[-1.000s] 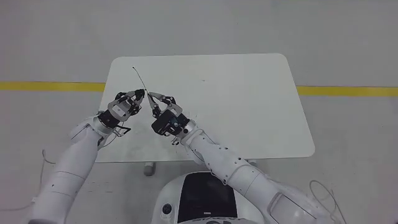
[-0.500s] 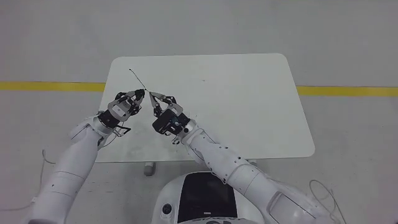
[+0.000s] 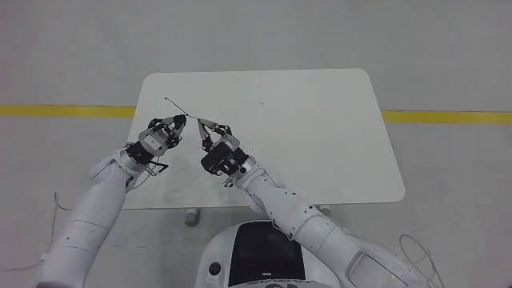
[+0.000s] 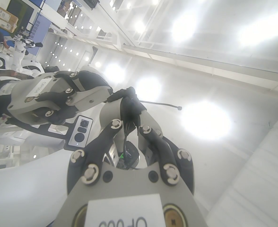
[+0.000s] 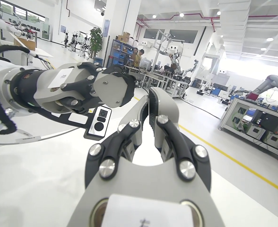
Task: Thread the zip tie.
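Zip tie pinched by L jaws, per L wrist; R jaws closed, maybe on it.

Ceiling lamps flare white in the left wrist view, silhouetting the zip tie; the bench lies evenly bright.

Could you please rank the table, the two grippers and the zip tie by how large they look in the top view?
1. table, by far the largest.
2. left gripper and right gripper, which look about alike, so I will not rank them.
3. zip tie, a thin black strip, smallest.
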You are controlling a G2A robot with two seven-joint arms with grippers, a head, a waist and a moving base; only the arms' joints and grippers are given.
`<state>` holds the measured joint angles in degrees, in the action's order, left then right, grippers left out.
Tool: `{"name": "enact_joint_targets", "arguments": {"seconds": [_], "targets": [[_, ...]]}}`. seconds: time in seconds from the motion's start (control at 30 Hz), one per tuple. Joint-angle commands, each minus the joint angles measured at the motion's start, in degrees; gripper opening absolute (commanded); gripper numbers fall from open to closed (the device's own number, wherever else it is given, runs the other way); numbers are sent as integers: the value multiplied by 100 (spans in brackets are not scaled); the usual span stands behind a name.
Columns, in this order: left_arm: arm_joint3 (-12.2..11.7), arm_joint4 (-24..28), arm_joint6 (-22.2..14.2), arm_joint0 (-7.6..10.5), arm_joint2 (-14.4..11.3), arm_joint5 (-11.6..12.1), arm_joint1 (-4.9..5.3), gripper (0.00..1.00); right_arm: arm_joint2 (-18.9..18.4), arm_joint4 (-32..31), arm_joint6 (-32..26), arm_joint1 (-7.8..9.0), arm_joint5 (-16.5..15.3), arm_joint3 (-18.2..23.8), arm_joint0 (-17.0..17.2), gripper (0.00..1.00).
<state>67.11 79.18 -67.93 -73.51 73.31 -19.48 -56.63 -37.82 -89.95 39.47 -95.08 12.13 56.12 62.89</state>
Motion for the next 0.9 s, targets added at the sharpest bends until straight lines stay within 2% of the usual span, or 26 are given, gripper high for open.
{"name": "enact_joint_targets", "arguments": {"seconds": [0.0, 0.87], "targets": [[0, 0, 0, 0, 0, 0, 0, 0, 0, 0, -5, 16, 20, 32, 20, 0], [0, 0, 0, 0, 0, 0, 0, 0, 20, 0, -222, 319, 294, 493, 294, 0]]}}
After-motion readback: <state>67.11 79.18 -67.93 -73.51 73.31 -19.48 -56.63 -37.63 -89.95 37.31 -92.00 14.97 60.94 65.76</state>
